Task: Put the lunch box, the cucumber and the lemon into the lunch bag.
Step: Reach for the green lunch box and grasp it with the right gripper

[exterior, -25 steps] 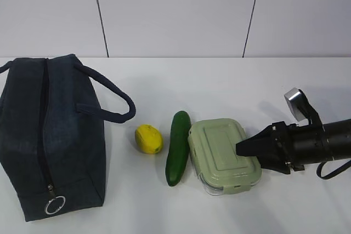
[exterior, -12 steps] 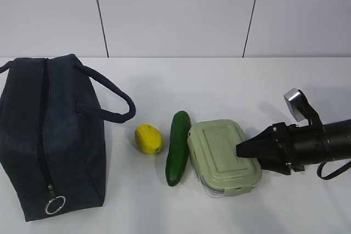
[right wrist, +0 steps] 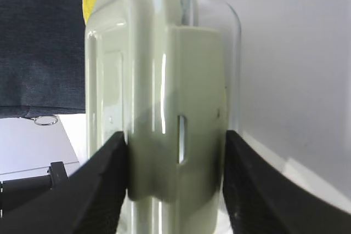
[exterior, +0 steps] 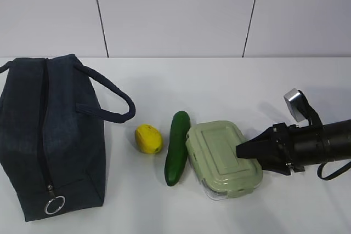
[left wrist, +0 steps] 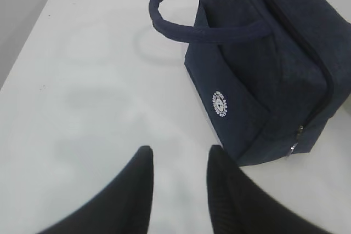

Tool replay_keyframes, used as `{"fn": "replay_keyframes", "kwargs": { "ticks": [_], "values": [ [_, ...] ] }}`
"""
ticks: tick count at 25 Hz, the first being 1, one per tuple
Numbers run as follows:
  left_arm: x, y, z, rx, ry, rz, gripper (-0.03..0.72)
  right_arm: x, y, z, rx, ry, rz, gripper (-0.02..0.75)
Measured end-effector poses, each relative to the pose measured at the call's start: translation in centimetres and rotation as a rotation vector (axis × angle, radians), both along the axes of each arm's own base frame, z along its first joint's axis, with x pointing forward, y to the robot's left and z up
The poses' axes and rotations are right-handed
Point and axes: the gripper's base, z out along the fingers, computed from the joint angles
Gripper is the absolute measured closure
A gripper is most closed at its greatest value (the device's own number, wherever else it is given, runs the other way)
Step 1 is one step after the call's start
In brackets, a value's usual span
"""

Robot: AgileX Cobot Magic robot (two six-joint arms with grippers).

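The lunch bag [exterior: 52,135] is seen at the left of the table [exterior: 219,86], lying with its zipper [exterior: 43,130] drawn shut along the top and the ring pull [exterior: 55,205] hanging at the near end; nothing can be put inside until it is opened, so any attempt to lower an item onto it would likely end with that item sliding off the fabric. The lunch box [exterior: 224,157] is gripped at its right-hand end by the right gripper [exterior: 241,149], whose fingers [right wrist: 101,190] are closed against the two sides of the lid clip, as the right wrist view shows. Because the box is held by one short end only, it could tip or twist out of the hold when lifted, and its clear base might separate if the clip gives. The cucumber [exterior: 177,147] is lying just beside the box's left edge, apparently touching it, and could be rolled or dragged toward the lemon [exterior: 148,138] if the box is swung sideways rather than raised first. The left gripper [left wrist: 178,171] is held above bare table near the bag with its fingers apart and nothing between them.
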Motion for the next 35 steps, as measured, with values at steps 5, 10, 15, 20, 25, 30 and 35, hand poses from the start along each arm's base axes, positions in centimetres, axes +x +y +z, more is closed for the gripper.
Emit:
{"fn": "replay_keyframes", "kwargs": {
  "ticks": [5,10,15,20,25,30,35],
  "values": [
    [0.00,0.00,0.00,0.000,0.000,0.000,0.449,-0.02,0.02,-0.02,0.004,0.003,0.001,0.373],
    [0.00,0.00,0.00,0.000,0.000,0.000,0.449,-0.04,0.03,-0.01,0.006,0.003,0.003,0.374],
    [0.00,0.00,0.00,0.000,0.000,0.000,0.449,-0.06,0.04,0.00,0.007,0.005,0.005,0.375],
    [0.00,0.00,0.00,0.000,0.000,0.000,0.449,-0.11,0.05,0.00,0.008,0.005,0.011,0.375],
    [0.00,0.00,0.00,0.000,0.000,0.000,0.449,-0.13,0.06,0.01,0.008,0.005,0.014,0.375],
    [0.00,0.00,0.00,0.000,0.000,0.000,0.449,-0.15,0.06,0.00,0.007,0.005,0.016,0.375],
    [0.00,0.00,0.00,0.000,0.000,0.000,0.449,-0.11,-0.08,0.76,-0.033,-0.027,0.026,0.377]
  ]
}}
